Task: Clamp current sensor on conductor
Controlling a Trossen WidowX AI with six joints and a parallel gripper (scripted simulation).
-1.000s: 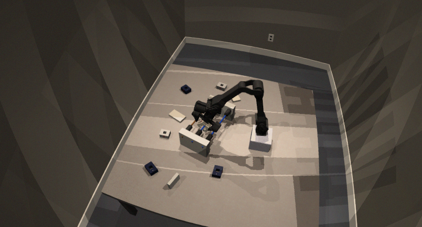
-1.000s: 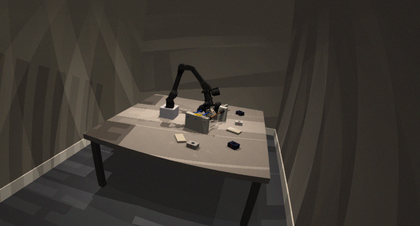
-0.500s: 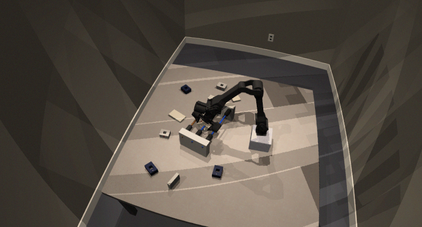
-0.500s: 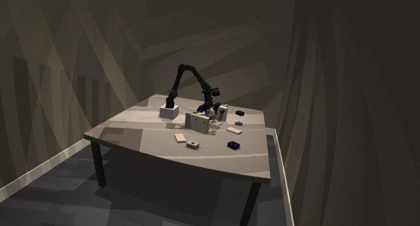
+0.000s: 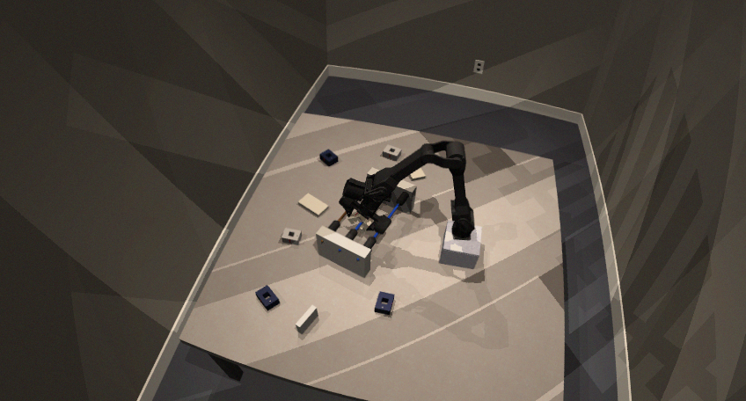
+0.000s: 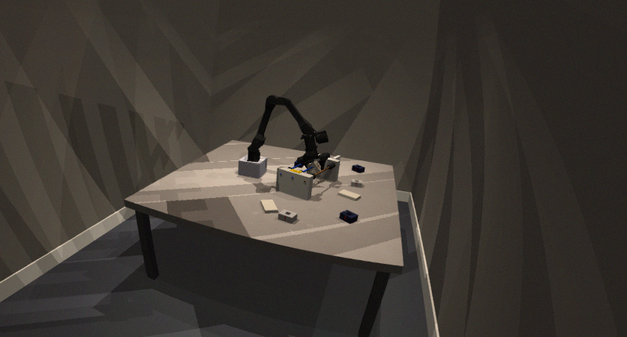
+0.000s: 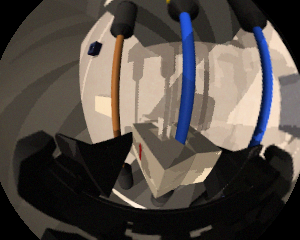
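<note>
Three conductors run between two grey end blocks [image 5: 342, 251] [image 6: 293, 184]. The grey split-core sensor [image 7: 170, 167] [image 5: 366, 221] sits on the middle conductor. My gripper [image 7: 161, 138] [image 5: 361, 212] [image 6: 314, 164] is down over the conductors and shut on the sensor's two sides. A small red mark shows on the sensor's left face; its direction is unclear.
Dark blue blocks [image 5: 328, 156] [image 5: 266, 296] [image 5: 383, 302], small grey blocks [image 5: 391, 151] [image 5: 290, 235] and beige slabs [image 5: 312, 204] [image 5: 306, 318] lie scattered round the fixture. The arm's white pedestal [image 5: 460, 251] stands to the right.
</note>
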